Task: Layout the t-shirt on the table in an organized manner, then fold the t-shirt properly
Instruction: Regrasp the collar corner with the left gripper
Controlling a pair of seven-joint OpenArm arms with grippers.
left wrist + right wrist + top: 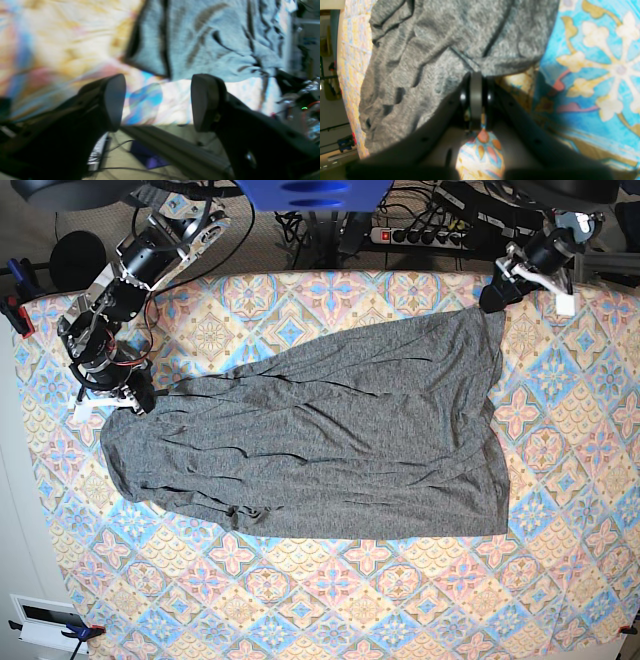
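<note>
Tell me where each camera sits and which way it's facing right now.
Base: overhead, looking down on the table, t-shirt and both arms.
Left wrist: behind the open left tool, facing the t-shirt's edge.
Right wrist: behind the right tool, shut on the t-shirt.
All three views share the t-shirt.

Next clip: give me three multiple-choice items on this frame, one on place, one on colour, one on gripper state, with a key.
1. Where does the t-shirt lie?
A. spread on the table
B. hanging off the table's near edge
C. on the floor

2. The t-shirt's colour?
A. white
B. grey
C. red

3. The left gripper is:
A. shut on fabric
B. shut and empty
C. open

Key: 1 A, base view shows it spread over the patterned cloth. 2 B, plain heather grey. 3 C, left wrist view shows a wide gap between the jaws; the right gripper pinches the shirt's edge.
</note>
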